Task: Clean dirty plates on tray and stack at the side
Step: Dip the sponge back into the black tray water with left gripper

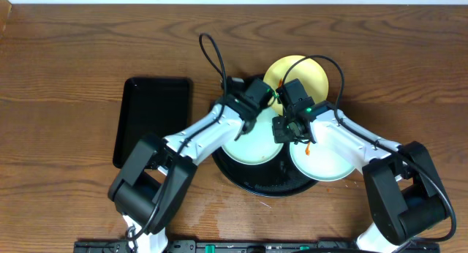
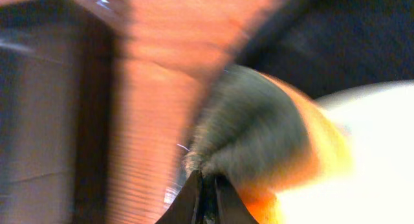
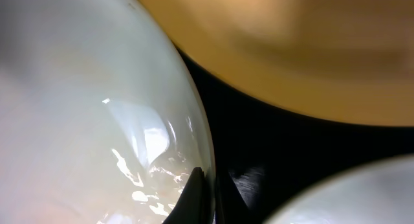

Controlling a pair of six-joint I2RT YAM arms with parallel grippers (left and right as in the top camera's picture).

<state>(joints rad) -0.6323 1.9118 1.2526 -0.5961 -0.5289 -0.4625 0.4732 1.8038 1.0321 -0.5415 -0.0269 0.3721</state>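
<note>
The wooden counter (image 1: 66, 63) carries the round black tray (image 1: 272, 188) about midway between its left and right edges, closer to the near edge than the far one. A smaller rectangular black tray (image 1: 153, 121) lies apart from it on the side of the counter's left edge. All three plates are on the round tray. The yellow plate (image 1: 303, 74) is at the tray's far side, nearest the counter's far edge. The left mint plate (image 1: 252, 152) and the right mint plate (image 1: 329, 165) lie side by side across the tray's near half, close but with black tray showing between them. Both arms reach in from the near edge and meet over the tray's middle. The right hand (image 1: 287, 130) is clenched, and in its wrist view the rim of the left mint plate runs straight in between its fingertips, pinched there. The left hand (image 1: 248, 121) is over the far edge of the same plate, its fingers also drawn together. Its wrist view is badly blurred: a grey fuzzy mass (image 2: 252, 127) with orange below it sits right at the tips, and I cannot tell whether it is gripped. A small orange smear (image 1: 308, 149) marks the right mint plate near its left edge.
</note>
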